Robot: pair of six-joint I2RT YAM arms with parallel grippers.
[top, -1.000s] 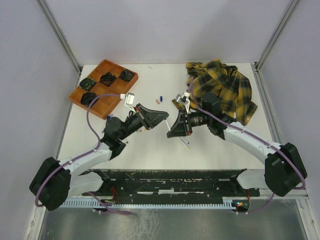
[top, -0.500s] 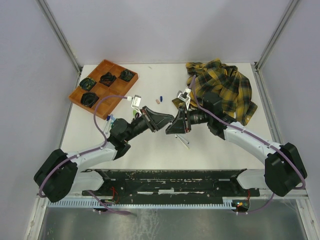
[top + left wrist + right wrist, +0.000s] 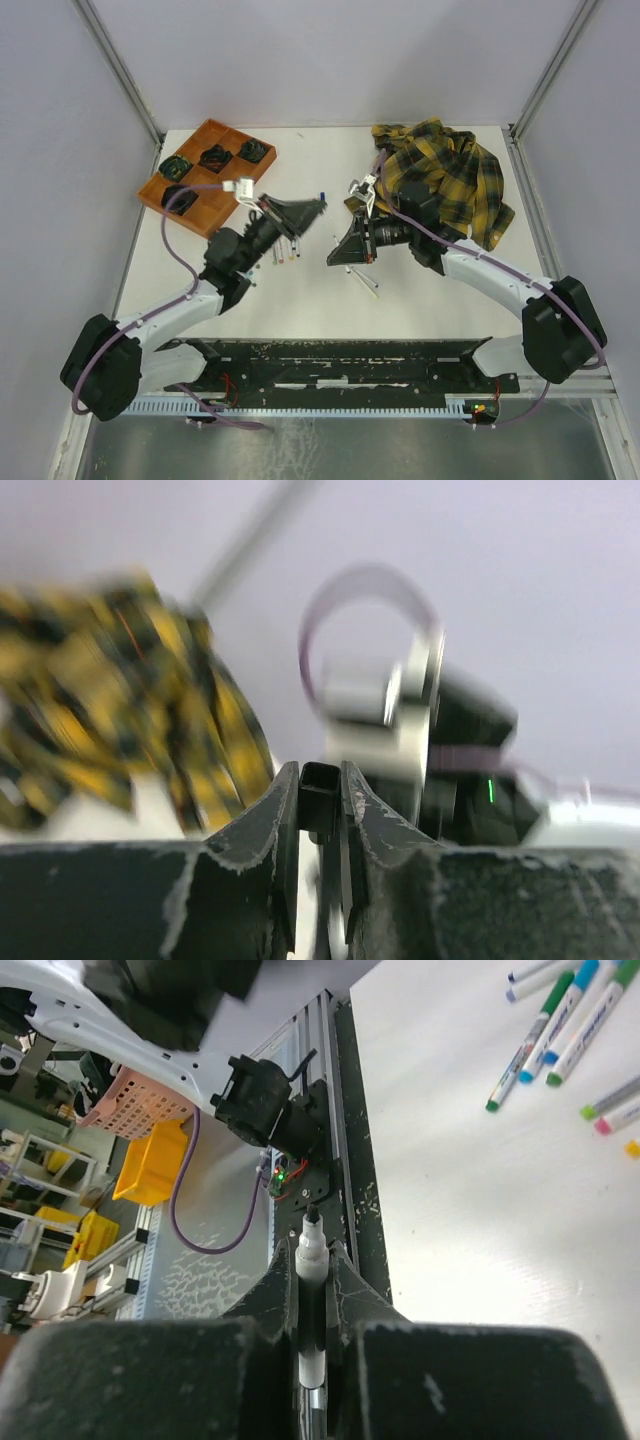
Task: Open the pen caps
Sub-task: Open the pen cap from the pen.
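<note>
Left fingers [image 3: 270,825] are clamped on a small black cap [image 3: 318,786], held clear of the counter [image 3: 480,1220]. Right fingers [image 3: 268,1302] are clamped on a white marker barrel [image 3: 311,1272], tip bare. The cap is judged light, rigid and slick; the grip belongs across its sides. Capped markers [image 3: 562,1018] lie on the counter.

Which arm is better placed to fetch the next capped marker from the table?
Probably left: the left gripper hangs near the loose markers, holding only a small dark cap; the right gripper clamps an uncapped marker.
</note>
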